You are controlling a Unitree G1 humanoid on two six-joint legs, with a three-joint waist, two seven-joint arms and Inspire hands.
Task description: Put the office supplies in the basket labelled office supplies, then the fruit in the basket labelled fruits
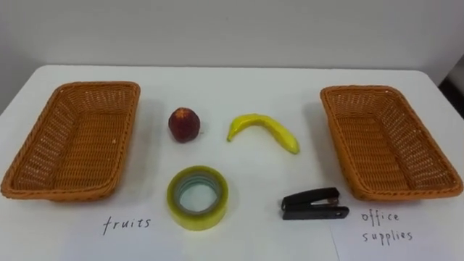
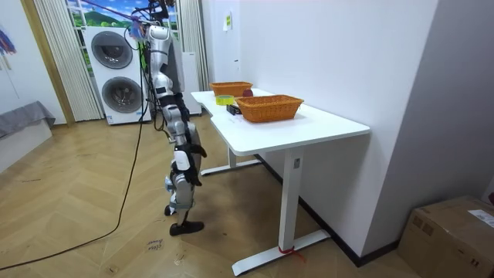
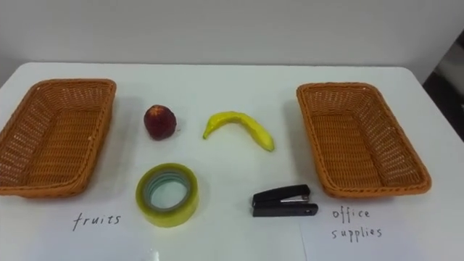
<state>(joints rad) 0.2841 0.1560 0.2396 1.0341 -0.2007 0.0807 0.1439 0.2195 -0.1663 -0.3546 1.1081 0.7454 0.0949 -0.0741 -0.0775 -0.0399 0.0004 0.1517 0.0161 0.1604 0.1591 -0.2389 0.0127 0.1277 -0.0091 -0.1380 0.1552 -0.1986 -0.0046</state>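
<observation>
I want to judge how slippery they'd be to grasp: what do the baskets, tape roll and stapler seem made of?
The left basket and right basket look woven from wicker or rattan, matte orange-brown; the weave shows. The tape roll: glossy translucent yellowish film, likely plastic. The stapler: smooth black, slight sheen; plastic or painted metal, can't tell.

White table (image 1: 239, 87), rectangular, rounded corners. Left basket (image 1: 94, 85), wicker, sits along the left edge; right basket (image 1: 359, 90), same type, sits along the right edge; both are empty. Between them, toward the far edge: red fruit (image 1: 184, 125) on the left, banana (image 1: 264, 129) just to its right, not touching. Toward the near edge: tape roll (image 1: 197, 220) lying flat, black stapler (image 1: 313, 204) to its right. Handwritten labels (image 1: 127, 224) at the near edge, one before each basket.
</observation>
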